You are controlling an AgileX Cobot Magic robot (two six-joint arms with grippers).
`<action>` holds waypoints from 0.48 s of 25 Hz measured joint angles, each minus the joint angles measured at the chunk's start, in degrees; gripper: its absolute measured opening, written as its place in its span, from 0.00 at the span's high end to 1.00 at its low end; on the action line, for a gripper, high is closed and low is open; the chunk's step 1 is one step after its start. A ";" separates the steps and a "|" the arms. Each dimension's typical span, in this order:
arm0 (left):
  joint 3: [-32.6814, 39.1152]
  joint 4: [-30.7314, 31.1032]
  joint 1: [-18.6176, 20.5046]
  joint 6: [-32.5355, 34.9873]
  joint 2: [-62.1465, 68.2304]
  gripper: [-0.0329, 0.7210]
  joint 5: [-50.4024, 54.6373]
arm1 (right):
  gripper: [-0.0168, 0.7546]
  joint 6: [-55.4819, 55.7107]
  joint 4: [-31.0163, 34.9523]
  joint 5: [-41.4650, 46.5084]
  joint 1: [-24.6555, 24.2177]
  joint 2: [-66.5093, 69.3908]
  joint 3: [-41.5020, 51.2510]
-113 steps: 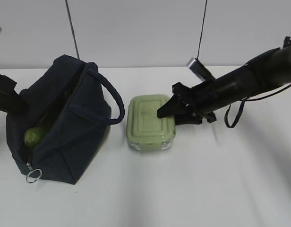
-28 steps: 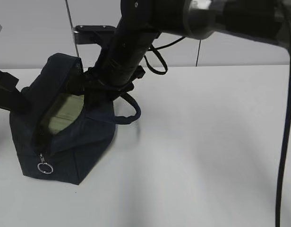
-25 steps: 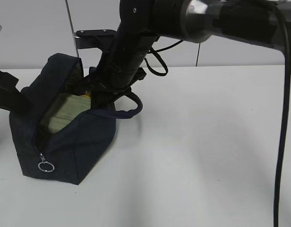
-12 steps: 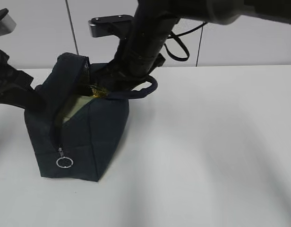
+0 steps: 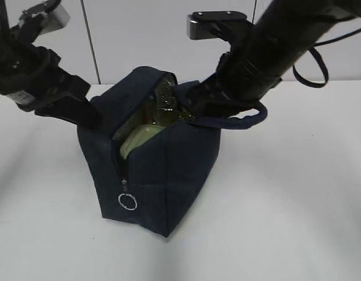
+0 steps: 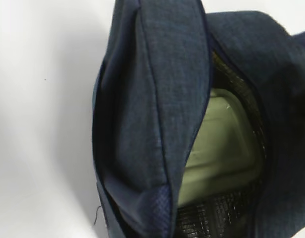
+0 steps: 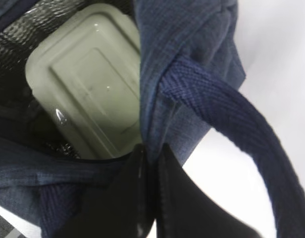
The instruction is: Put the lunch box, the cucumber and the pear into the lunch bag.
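The navy lunch bag [image 5: 169,170] stands open-topped mid-table, its ring pull [image 5: 127,201] hanging at the near end. The lunch box [image 5: 138,139] lies inside, its sage-green lid facing up, also seen in the left wrist view [image 6: 222,144] and the right wrist view [image 7: 88,74]. My right gripper [image 7: 151,148] is shut on the bag's right wall beside a loop handle [image 7: 231,124]; it also shows in the exterior view [image 5: 198,111]. My left gripper [image 5: 92,117] is at the bag's left wall [image 6: 157,74], its fingers hidden by fabric. The cucumber and pear are out of sight.
The white table [image 5: 298,193] spreads around the bag, with a pale wall behind it. The right arm's cable loop [image 5: 312,70] hangs above the table at the right. The left arm reaches in from the upper left.
The lunch box went from the table into the bag. My right gripper let it go and took the bag's right wall. The bag has shifted right and stands taller, with both arms.
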 joint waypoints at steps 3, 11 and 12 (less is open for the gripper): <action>-0.42 -0.27 -1.59 -0.59 1.06 0.98 -0.79 | 0.97 -1.79 0.85 -2.65 -0.33 -1.87 4.71; -0.67 -0.40 -1.83 -0.90 1.45 0.89 -1.17 | 0.59 -7.90 4.63 -8.71 -0.33 -2.09 5.37; -0.67 -0.40 -1.83 -0.90 1.45 0.83 -1.35 | 0.48 -9.50 5.73 -9.25 -0.33 -2.22 5.37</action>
